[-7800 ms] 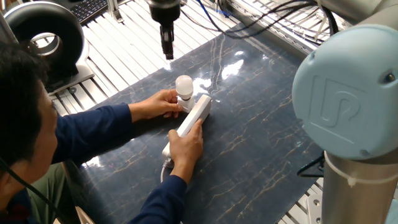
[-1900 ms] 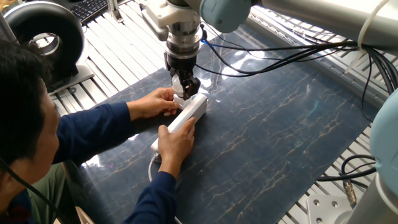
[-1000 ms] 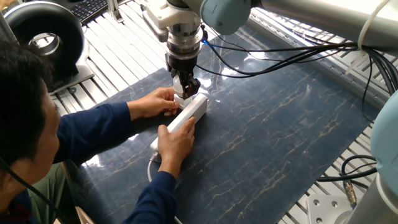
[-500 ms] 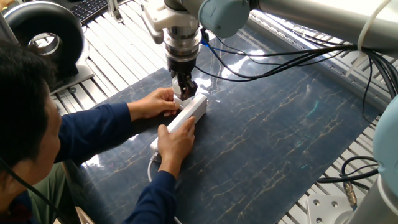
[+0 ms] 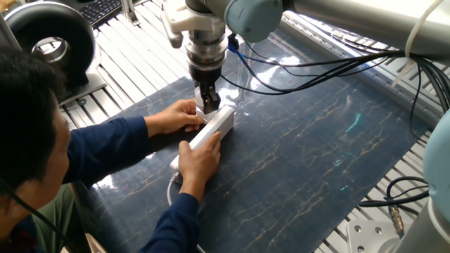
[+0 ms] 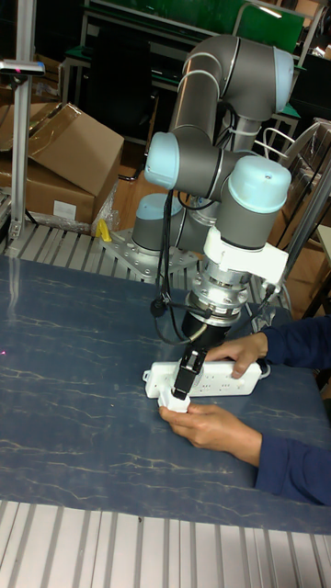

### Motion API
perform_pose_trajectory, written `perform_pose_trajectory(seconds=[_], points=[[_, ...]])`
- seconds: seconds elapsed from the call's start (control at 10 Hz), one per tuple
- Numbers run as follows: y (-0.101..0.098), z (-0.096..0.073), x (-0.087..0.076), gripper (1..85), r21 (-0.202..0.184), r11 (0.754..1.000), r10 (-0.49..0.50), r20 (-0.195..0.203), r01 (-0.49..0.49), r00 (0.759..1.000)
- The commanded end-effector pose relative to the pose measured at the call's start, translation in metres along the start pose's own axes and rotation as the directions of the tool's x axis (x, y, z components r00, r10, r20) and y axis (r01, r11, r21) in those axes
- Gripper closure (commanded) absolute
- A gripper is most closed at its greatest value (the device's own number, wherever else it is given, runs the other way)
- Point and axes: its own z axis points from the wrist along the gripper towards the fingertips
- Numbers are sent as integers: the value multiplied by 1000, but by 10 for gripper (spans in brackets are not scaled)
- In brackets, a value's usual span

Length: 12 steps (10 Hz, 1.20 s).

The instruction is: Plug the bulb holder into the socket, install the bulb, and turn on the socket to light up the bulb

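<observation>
While the UR5 arm (image 6: 221, 119) reaches steeply down over the dark marble-patterned bench (image 5: 316, 161), a person in a blue sleeve steadies the work with both hands: one hand (image 5: 200, 160) lies on the near end of the socket (image 5: 214, 128), the other hand (image 5: 177, 115) holds the bulb holder beside the claw. The socket, a long white power strip, stands on its long edge with its long axis running diagonally across the bench. The claw (image 5: 207, 99) points almost straight down at the strip's far end, its fingers close together around something small and white. This is most likely the bulb (image 5: 203, 107) standing upright in the bulb holder, though the fingers hide nearly all of it; the holder itself shows beneath them. The bulb's axis seems upright, in line with the claw above it, so seating it should call for turning about that vertical line. The hand on the holder lies nearest, touching or almost touching the fingers.
</observation>
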Motion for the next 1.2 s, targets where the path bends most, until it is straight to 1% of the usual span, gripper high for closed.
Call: perform_pose_trajectory(seconds=[0.0,0.2,0.4,0.6,0.7,0.9,1.0,1.1], points=[[9,0,-3,847,-30,990,137,13,-137,990],[13,0,-2,847,-47,977,209,4,-209,978],[20,-1,-3,847,-74,958,277,-4,-277,961],[23,0,-2,847,-86,944,317,-16,-318,948],[24,-2,0,847,-91,936,340,-30,-341,940],[24,-6,0,847,-105,909,401,-43,-403,915],[24,-5,0,847,-103,900,422,-49,-425,905],[28,-5,0,847,-112,882,455,-53,-458,889]])
